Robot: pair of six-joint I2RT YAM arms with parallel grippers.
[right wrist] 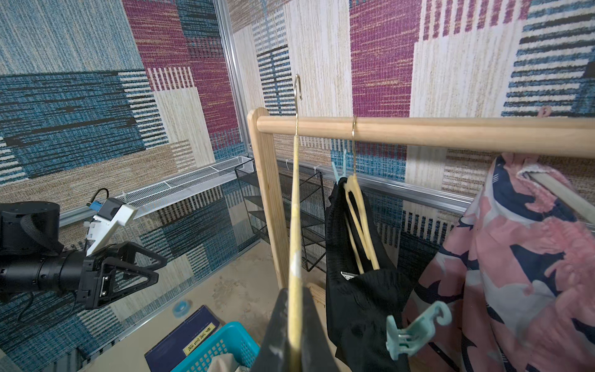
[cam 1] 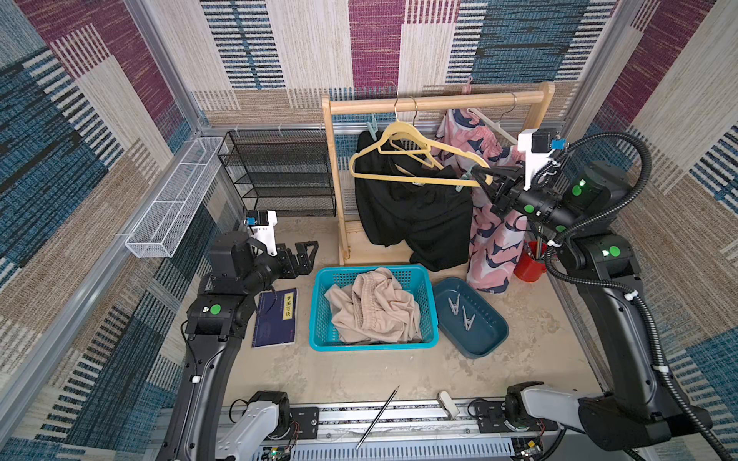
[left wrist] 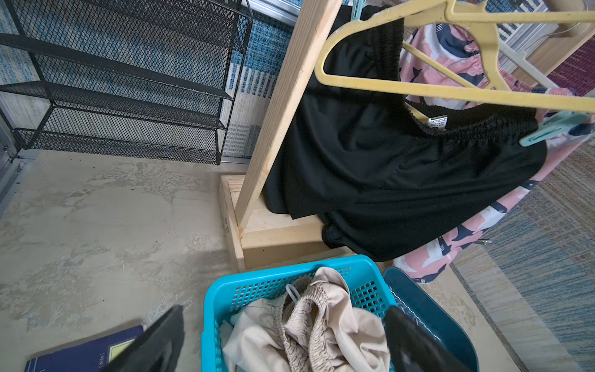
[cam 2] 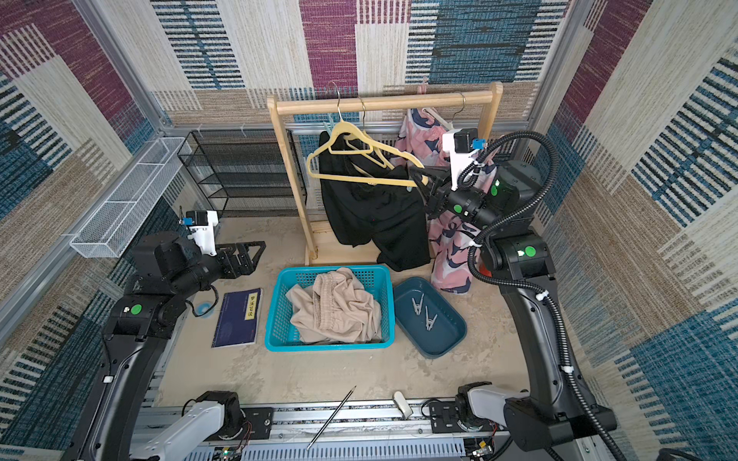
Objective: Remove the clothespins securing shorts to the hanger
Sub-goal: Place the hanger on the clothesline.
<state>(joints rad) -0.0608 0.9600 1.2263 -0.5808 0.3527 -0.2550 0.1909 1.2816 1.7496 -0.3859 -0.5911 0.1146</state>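
Closest in, a thin dark stick (cam 1: 377,417) lies across the front rail. Behind it, a blue basket (cam 1: 319,311) holds the crumpled beige shorts (cam 1: 375,311). A dark tray (cam 1: 483,339) against the basket's side holds two pale clothespins (cam 1: 454,305), lying side by side. Book (cam 1: 275,319) lies flat on the floor on the basket's other side. Left gripper (cam 1: 310,256) hangs above the floor near the book, jaws spread wide, nothing in them. Right gripper (cam 1: 477,174) is clenched on the end of the front yellow hanger (cam 1: 399,128), which is bare and held with its hook above the rail of the wooden rack (cam 1: 435,103). The right wrist view shows that hanger edge-on, pinched between the fingers (right wrist: 277,325). Rear yellow hanger (right wrist: 355,209) carries the black shorts (cam 1: 411,211). One teal clothespin (cam 1: 372,127) sits at their upper end. A second teal clothespin (right wrist: 415,331) is on the sagging waistband end near the right gripper; can't tell if it still bites the hanger. Pink printed shorts (cam 1: 491,239) hang on a white hanger (cam 1: 493,127) at the rack's far end, partly behind the right arm. Red cup (cam 1: 529,265) stands on the floor beside them.
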